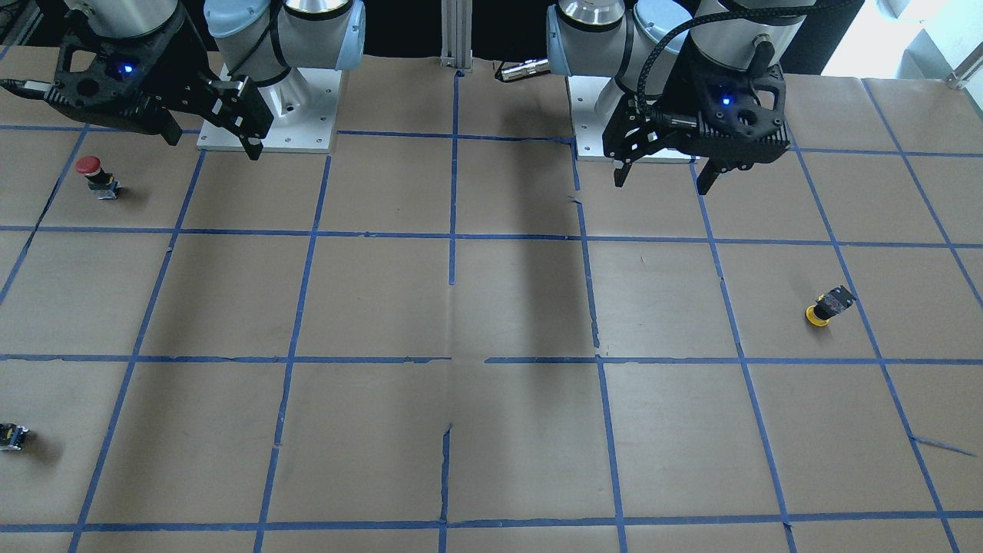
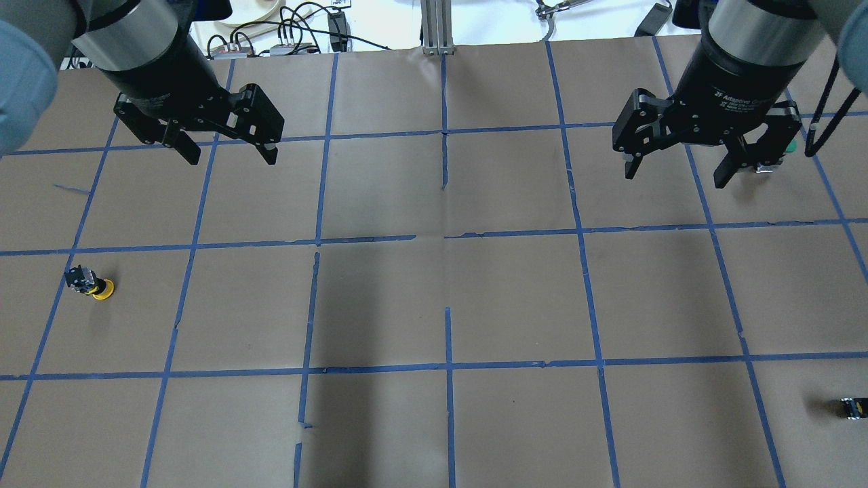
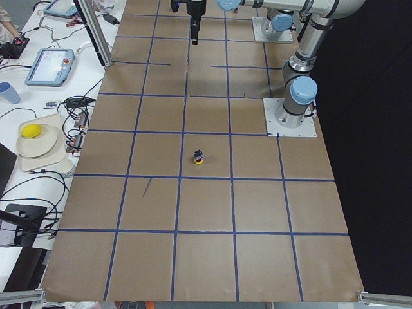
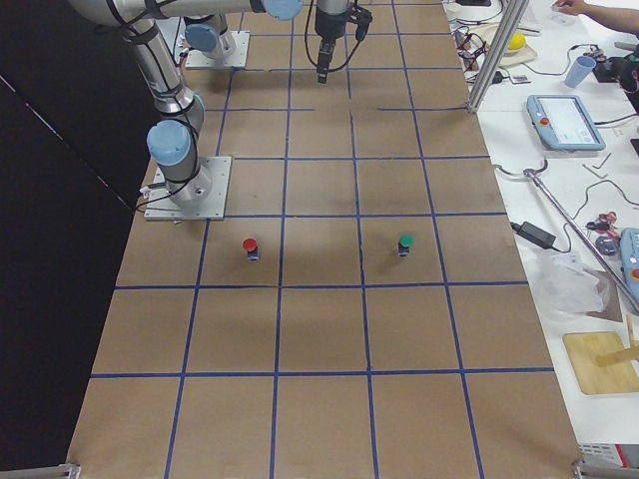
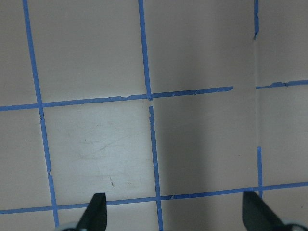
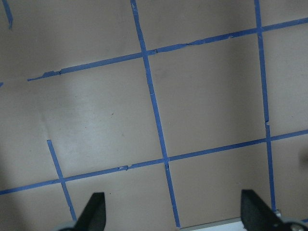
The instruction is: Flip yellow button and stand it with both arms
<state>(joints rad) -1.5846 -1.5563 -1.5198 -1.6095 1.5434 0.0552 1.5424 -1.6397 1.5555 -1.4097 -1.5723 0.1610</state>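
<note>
The yellow button (image 1: pixel 825 306) rests cap-down with its black body tilted upward, on the brown paper at the robot's left end. It also shows in the overhead view (image 2: pixel 91 283) and the left side view (image 3: pixel 199 157). My left gripper (image 2: pixel 232 159) hangs open and empty above the table, well beyond and to the right of the button in the overhead view. It also shows in the front view (image 1: pixel 664 177). My right gripper (image 2: pixel 675 177) hangs open and empty over the other half, also seen in the front view (image 1: pixel 213 144). Both wrist views show only taped paper.
A red-capped button (image 1: pixel 92 175) stands near the right arm's base. A green-capped button (image 4: pixel 405 243) stands further out on that side. The red-capped button's black-and-yellow body shows at the right edge of the overhead view. Blue tape divides the paper into squares.
</note>
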